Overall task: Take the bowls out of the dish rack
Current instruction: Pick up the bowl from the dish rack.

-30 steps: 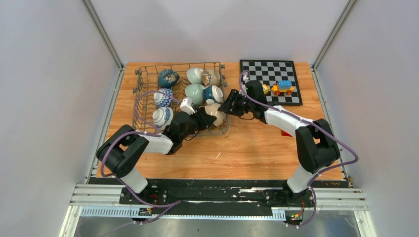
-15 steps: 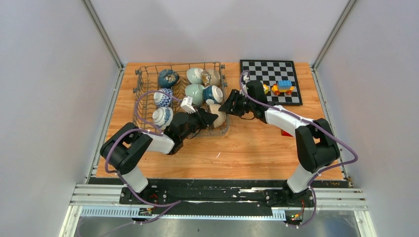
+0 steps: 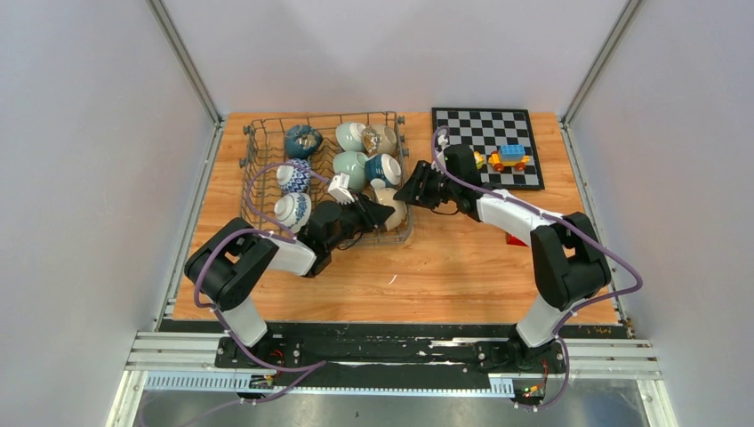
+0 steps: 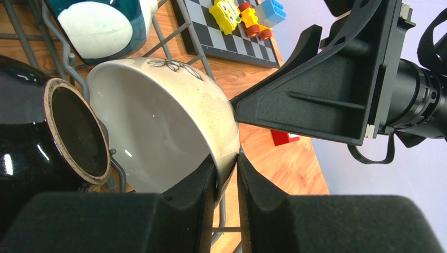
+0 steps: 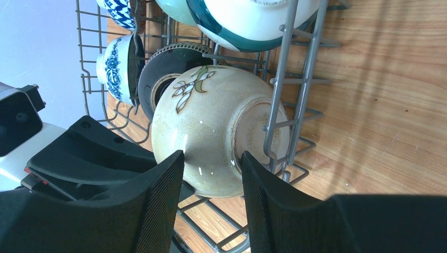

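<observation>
The grey wire dish rack (image 3: 252,133) stands at the far left and holds several bowls. My left gripper (image 3: 378,213) is shut on the rim of a beige bowl (image 3: 391,206) with a flower print, which lies on its side in the rack's near right corner. In the left wrist view the fingertips (image 4: 227,163) pinch that bowl's (image 4: 158,121) wall. My right gripper (image 3: 407,191) is part shut at the rack's right edge. In the right wrist view its fingers (image 5: 212,158) straddle the beige bowl's (image 5: 211,126) underside, with rack wires (image 5: 279,95) against the bowl's foot.
Blue-and-white bowls (image 3: 293,212), pale green bowls (image 3: 349,167), a teal-and-white bowl (image 3: 384,167) and a dark bowl (image 4: 31,142) crowd the rack. A chessboard (image 3: 485,133) with toy blocks (image 3: 509,157) lies at the far right. A red block (image 3: 514,238) sits under the right arm.
My left arm has shifted slightly toward the far side with its gripper at the beige bowl. The right arm has hardly moved.
</observation>
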Available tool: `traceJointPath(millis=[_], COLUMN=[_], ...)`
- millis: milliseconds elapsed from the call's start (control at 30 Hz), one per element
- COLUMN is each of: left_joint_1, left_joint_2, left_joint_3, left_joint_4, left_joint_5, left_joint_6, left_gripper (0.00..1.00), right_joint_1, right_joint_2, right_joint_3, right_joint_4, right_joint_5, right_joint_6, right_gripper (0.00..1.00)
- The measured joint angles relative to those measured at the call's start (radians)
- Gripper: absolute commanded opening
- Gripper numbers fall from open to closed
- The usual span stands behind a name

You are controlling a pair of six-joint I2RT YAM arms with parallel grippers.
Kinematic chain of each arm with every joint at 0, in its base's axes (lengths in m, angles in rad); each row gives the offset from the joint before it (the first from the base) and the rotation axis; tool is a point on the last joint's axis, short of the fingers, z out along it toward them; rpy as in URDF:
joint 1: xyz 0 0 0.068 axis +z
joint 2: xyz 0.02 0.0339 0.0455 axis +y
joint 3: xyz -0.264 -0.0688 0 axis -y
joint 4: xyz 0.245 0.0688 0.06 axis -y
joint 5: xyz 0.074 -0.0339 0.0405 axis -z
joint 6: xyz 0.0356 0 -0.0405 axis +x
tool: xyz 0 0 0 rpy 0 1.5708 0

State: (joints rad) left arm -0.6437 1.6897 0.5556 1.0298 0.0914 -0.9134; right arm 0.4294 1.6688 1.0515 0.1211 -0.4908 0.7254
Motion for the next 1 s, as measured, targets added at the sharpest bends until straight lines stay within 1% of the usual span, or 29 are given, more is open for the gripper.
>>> traceJointPath(millis=[200, 267, 333, 500, 600, 733, 1000], left_joint_1=[0.0, 0.0, 0.0, 0.001, 0.001, 0.0, -0.002], left_joint_2=[0.002, 0.002, 0.002, 0.002, 0.002, 0.002, -0.031], left_joint_3=[0.0, 0.0, 0.0, 0.003, 0.006, 0.013, 0.023], left_joint_4=[0.001, 0.001, 0.001, 0.0, -0.001, 0.003, -0.007], left_joint_5=[0.007, 0.009, 0.011, 0.014, 0.019, 0.03, 0.056], left_joint_6=[-0.004, -0.004, -0.004, -0.004, -0.003, -0.004, 0.007], left_gripper=[0.0, 0.0, 0.0, 0.0, 0.0, 0.0, 0.0], right_joint_1=[-0.003, -0.003, -0.003, -0.003, -0.003, -0.005, -0.005], right_joint_2=[0.001, 0.001, 0.001, 0.0, -0.012, -0.069, -0.224], right_joint_3=[0.0, 0.0, 0.0, 0.0, 0.011, 0.019, 0.051], right_joint_4=[0.004, 0.005, 0.005, -0.003, -0.032, -0.092, -0.211], right_joint_5=[-0.006, -0.007, -0.008, -0.013, -0.013, 0.025, 0.101], right_joint_6=[0.001, 0.001, 0.001, -0.003, -0.014, -0.042, -0.122], right_gripper=[0.48, 0.49, 0.52, 0.65, 0.75, 0.77, 0.77])
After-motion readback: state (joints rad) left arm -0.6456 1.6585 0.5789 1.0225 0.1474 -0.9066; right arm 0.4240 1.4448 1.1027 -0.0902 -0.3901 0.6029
